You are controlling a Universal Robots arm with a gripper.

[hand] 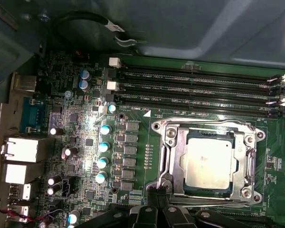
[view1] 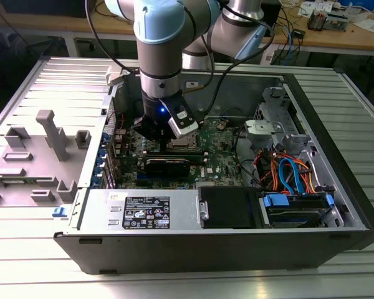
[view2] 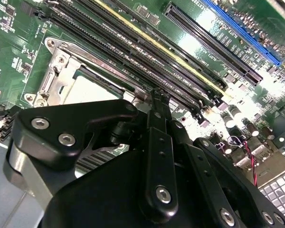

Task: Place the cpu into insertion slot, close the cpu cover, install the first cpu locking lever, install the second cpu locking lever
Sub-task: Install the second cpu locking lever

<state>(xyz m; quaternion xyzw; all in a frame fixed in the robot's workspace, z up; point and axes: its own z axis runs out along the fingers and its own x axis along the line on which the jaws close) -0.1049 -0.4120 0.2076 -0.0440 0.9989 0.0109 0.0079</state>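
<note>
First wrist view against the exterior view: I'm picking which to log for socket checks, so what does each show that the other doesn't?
First wrist view alone: the cpu lying in the insertion slot, the cpu cover framing it, and the tool at the socket's edge.

Exterior view alone: the whole computer case, the arm reaching into it, orange and blue cables, grey fixtures on the table.

Both: the green motherboard and black memory slots.

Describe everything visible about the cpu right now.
The cpu is a flat square chip with a dull silver metal top. It lies level in the insertion slot on the green motherboard, and the cpu cover frames it, its top showing through the window. The claw hangs close by the socket's edge.
</note>
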